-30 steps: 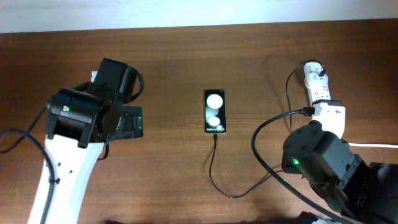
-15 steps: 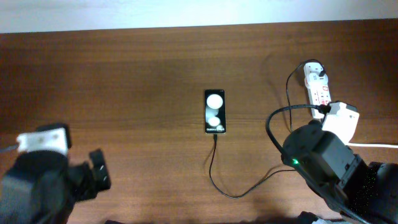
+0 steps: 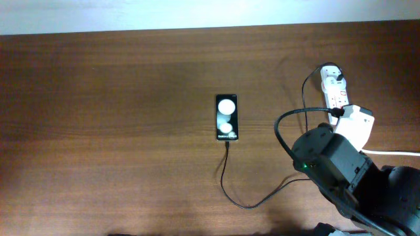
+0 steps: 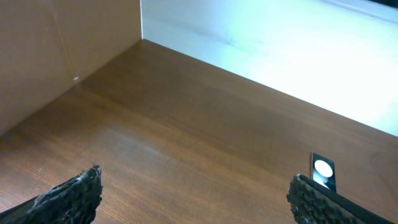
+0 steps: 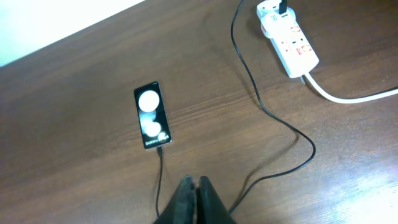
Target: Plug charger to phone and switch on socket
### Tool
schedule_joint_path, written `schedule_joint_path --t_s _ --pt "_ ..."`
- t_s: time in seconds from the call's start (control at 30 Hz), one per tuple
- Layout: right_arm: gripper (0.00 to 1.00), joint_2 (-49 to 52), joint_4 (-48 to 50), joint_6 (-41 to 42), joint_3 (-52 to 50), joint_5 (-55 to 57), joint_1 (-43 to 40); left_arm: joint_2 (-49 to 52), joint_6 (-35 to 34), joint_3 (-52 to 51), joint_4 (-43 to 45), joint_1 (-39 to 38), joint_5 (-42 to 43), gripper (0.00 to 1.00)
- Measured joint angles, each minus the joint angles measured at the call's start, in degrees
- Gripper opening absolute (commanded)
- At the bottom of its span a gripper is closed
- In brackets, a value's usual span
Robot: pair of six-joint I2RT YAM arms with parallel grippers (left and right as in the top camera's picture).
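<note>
The phone (image 3: 226, 118) is seen lying flat near the middle of the brown table (image 3: 98, 98) in the overhead view, face up, with two white round spots lit on its glass. The charger (image 3: 244, 204) is met at the phone's lower edge by its thin tip, is looped down toward the bottom of the frame, and is then carried up the right side to the socket (image 3: 335, 92) at the upper right, where its dark plug is seated at the far end. Whether the socket's switch is on cannot be told. A thick white cord (image 5: 348, 96) is led off from the socket to the right edge of the right wrist view. The right gripper (image 5: 194, 182) is held above the table at the bottom centre of that view, its fingers pressed together with nothing between them. The left gripper (image 4: 194, 180) is spread wide and empty, and the phone is glimpsed beside its right-hand finger.
</note>
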Motion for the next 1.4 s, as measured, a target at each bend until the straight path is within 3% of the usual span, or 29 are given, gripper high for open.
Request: schedule_joint_path --t_s 0.27,0.73,1.07,1.27,1.4 --pt "0.07 3.4 1.6 0.2 0.0 0.7 0.0 -0.9 0.0 -0.1 0.1 5.9 -0.1 0.99" --pt "0.04 5.2 1.7 0.2 0.0 0.7 0.0 -24.1 0.0 0.2 0.0 6.4 -0.2 0.99" --pt "0.04 5.2 2.2 0.2 0.0 0.7 0.0 -24.7 0.0 1.4 0.1 3.8 -0.2 0.99" --pt "0.04 5.2 2.2 0.2 0.0 0.7 0.0 -24.8 0.0 -0.8 9.6 3.8 -0.2 0.99" --pt "0.04 5.2 1.6 0.2 0.0 0.8 0.0 -25.1 -2.6 -12.8 16.0 3.8 -0.1 0.99"
